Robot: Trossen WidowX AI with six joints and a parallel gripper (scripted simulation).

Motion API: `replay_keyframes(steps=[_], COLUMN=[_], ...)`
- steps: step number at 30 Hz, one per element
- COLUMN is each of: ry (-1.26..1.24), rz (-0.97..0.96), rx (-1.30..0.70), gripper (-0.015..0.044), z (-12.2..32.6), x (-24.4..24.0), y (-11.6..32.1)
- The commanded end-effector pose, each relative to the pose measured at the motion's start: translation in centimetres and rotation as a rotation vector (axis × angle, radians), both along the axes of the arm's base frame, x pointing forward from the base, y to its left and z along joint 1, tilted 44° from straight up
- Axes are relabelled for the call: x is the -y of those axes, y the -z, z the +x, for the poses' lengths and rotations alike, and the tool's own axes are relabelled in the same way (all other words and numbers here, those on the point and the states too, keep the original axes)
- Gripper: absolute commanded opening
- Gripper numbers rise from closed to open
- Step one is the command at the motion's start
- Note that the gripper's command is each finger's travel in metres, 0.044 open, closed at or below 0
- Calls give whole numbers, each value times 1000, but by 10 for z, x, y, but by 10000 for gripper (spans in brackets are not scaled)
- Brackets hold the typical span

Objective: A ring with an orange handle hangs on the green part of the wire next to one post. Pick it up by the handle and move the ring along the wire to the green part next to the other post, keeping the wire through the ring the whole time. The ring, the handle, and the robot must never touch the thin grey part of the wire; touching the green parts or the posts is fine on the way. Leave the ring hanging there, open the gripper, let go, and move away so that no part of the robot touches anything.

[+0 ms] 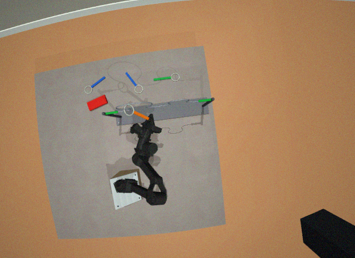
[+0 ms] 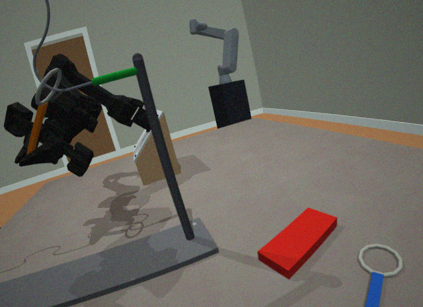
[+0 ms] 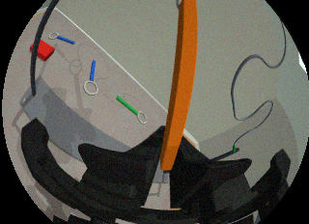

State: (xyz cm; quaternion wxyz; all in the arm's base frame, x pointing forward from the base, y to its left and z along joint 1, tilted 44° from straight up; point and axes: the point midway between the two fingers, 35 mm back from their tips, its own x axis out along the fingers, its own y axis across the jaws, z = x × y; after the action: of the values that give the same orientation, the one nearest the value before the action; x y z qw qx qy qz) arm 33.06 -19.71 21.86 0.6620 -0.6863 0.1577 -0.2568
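The ring (image 1: 123, 109) (image 2: 37, 95) is around the thin grey wire (image 2: 47, 17) (image 3: 234, 89) beside the left green part (image 1: 111, 112) (image 2: 114, 76), off its inner end. Whether ring and wire touch, I cannot tell. My gripper (image 1: 151, 116) (image 2: 21, 160) (image 3: 166, 130) is shut on the orange handle (image 1: 141, 115) (image 2: 37, 126) (image 3: 182, 79) near its free end. In the exterior view the handle slants down from the ring to the fingers. The other green part (image 1: 204, 100) (image 3: 234, 149) is by the far right post. The wrist view cuts off the ring.
The near post (image 2: 164, 154) (image 3: 35, 65) stands on the grey base (image 1: 186, 109) (image 2: 102, 259). A red block (image 1: 97, 102) (image 2: 297, 240) (image 3: 42, 50), two blue-handled rings and a green-handled ring lie on the floor behind the base. The wire's large loop rises next to the ring.
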Motion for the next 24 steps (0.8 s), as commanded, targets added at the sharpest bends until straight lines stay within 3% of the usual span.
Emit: replay_keyframes(steps=[1, 24], ry=[-2, -11], rz=[107, 601], rx=[22, 111], gripper=[-150, -150], z=[0, 7], x=[-1, -31], y=[17, 96])
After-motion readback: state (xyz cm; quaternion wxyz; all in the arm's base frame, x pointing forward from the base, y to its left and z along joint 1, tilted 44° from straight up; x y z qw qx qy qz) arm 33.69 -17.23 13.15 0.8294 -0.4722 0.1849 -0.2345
